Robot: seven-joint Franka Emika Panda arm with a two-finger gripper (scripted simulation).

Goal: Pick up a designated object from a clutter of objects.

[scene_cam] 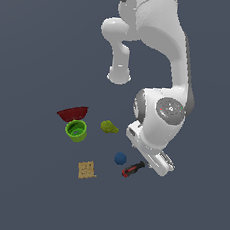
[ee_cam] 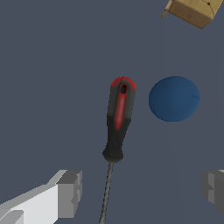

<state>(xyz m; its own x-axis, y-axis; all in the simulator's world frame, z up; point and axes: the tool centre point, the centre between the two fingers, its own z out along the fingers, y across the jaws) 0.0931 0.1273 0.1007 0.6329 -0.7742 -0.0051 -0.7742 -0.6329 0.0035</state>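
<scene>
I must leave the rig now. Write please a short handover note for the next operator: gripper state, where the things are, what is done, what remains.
Gripper: open, empty, fingers either side of the screwdriver's shaft.
Screwdriver: lying flat on the floor, not yet grasped.
Blue ball: beside the screwdriver handle, apart from it. Tan box beyond the ball.
Red bowl, green cup and olive lump sit farther off.
Done: the arm is above the screwdriver.
Left: descend, close, lift. Probably avoid nudging the ball.

arm: white jointed Franka arm [scene_cam: 159, 51] bent down from above, wrist low near the floor | gripper: white two-finger gripper [ee_cam: 140, 192] pointing down | jaws: spread wide apart, nothing between the grey finger pads [ee_cam: 70, 192]
</scene>
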